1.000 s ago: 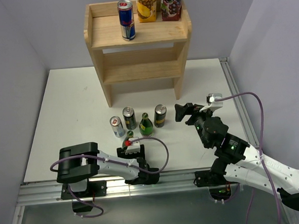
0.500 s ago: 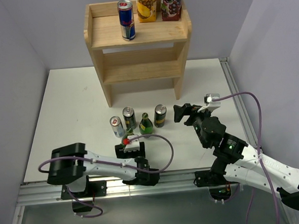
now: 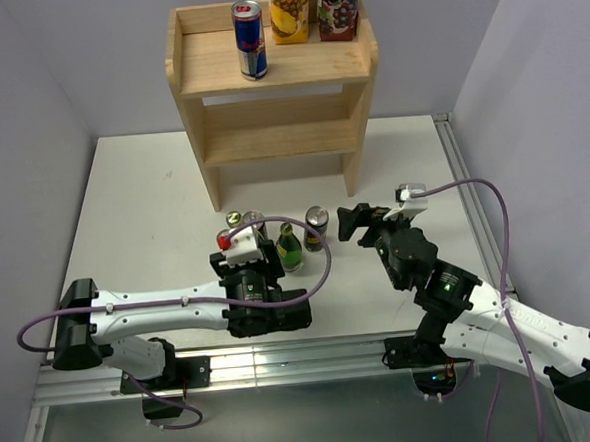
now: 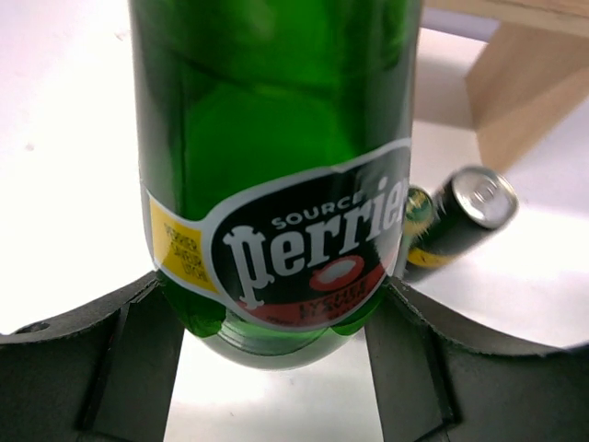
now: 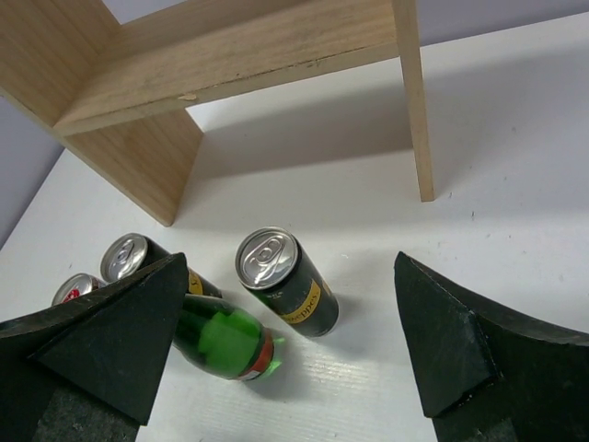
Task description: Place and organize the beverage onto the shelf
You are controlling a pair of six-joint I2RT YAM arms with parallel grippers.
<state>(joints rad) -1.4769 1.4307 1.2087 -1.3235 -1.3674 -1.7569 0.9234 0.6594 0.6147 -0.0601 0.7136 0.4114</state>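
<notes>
Fingers (image 4: 138, 368) of the left gripper (image 4: 276, 354) were clamped on a green Perrier bottle (image 4: 276, 166), just in front of the shelf (image 3: 206, 71) — right gripper (image 5: 285, 345) hung wide open, also out front, near a dark can (image 5: 285, 281). Red Bull can (image 3: 250, 39) and two juice cartons (image 3: 289, 6) sat up on the shelf's top board — cartons at the back.

Arm stretched out, the left gripper (image 4: 274, 318) clamps a bottle (image 4: 276, 175); the right gripper (image 3: 352, 220) hovers, fingers spread wide.
</notes>
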